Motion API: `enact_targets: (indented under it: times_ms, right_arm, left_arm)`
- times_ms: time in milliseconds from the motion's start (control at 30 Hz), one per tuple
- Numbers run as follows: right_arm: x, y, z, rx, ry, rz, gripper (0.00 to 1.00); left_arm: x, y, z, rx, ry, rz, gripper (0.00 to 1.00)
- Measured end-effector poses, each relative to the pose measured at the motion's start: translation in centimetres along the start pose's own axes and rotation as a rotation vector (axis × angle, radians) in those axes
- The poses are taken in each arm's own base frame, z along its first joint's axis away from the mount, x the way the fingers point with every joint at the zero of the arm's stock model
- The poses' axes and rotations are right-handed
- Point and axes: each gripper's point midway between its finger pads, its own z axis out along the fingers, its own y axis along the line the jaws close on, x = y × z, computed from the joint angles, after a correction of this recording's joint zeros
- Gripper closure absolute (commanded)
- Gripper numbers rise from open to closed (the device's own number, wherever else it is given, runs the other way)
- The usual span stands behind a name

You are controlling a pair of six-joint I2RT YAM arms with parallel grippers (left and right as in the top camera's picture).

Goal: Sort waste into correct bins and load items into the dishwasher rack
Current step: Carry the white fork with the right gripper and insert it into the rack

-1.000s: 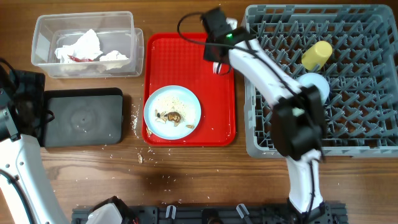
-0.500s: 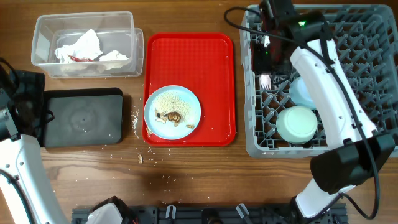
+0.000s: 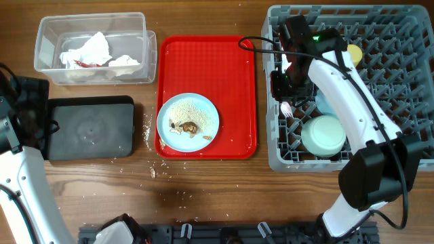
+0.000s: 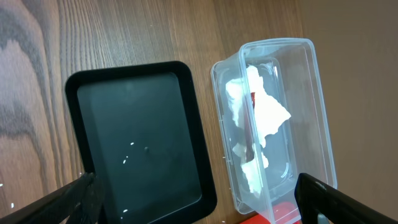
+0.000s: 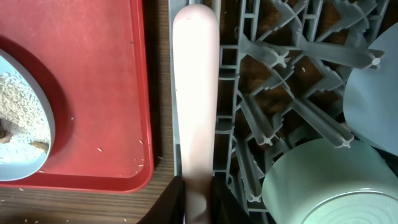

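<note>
My right gripper is shut on a white plastic utensil over the left side of the grey dishwasher rack. In the right wrist view the utensil's rounded end lies along the rack's left wall; I cannot tell fork from spoon. The pale green bowl, the light blue bowl and the yellow cup sit in the rack. The light blue plate with food scraps is on the red tray. My left gripper is open above the black tray.
The clear tub at the back left holds stained napkins, also seen in the left wrist view. The black tray lies in front of it. Rice crumbs are scattered on the wood near the red tray's front left corner.
My right arm carried the white utensil from the red tray's far right corner over to the rack's left side, then toward the front. The left arm has not moved.
</note>
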Motion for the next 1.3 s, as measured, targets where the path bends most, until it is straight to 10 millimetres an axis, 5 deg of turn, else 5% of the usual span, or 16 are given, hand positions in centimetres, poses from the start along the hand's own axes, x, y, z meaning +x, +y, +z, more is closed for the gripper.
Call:
enact_targets:
  times_ms: [233, 500, 533, 600, 767, 900, 1033, 1167, 1300]
  right_arm:
    - [0.3, 0.0, 0.0, 0.001, 0.014, -0.009, 0.41]
    - [0.6, -0.2, 0.0, 0.011, 0.024, 0.033, 0.36]
    - [0.6, -0.2, 0.0, 0.011, 0.024, 0.036, 0.31]
    - [0.6, -0.2, 0.0, 0.01, 0.022, 0.044, 0.0]
    - [0.3, -0.6, -1.6, 0.008, -0.035, 0.096, 0.0]
    - [-0.2, -4.4, -6.2, 0.018, -0.187, 0.263, 0.0]
    - [-0.7, -11.2, -11.3, 0.048, -0.382, 0.484, 0.0]
    - [0.4, -16.3, -12.7, 0.097, -0.424, 0.637, 0.0]
    - [1.1, -19.1, -12.7, 0.127, -0.425, 0.718, 0.0]
  left_arm:
    - [0.0, 0.0, 0.0, 0.0, 0.0, 0.0, 0.0]
    - [0.0, 0.0, 0.0, 0.0, 0.0, 0.0, 0.0]
    - [0.0, 0.0, 0.0, 0.0, 0.0, 0.0, 0.0]
    - [0.0, 0.0, 0.0, 0.0, 0.0, 0.0, 0.0]
    - [0.0, 0.0, 0.0, 0.0, 0.0, 0.0, 0.0]
    - [0.0, 0.0, 0.0, 0.0, 0.0, 0.0, 0.0]
    - [0.0, 0.0, 0.0, 0.0, 0.0, 0.0, 0.0]
    - [0.0, 0.0, 0.0, 0.0, 0.0, 0.0, 0.0]
    - [0.0, 0.0, 0.0, 0.0, 0.0, 0.0, 0.0]
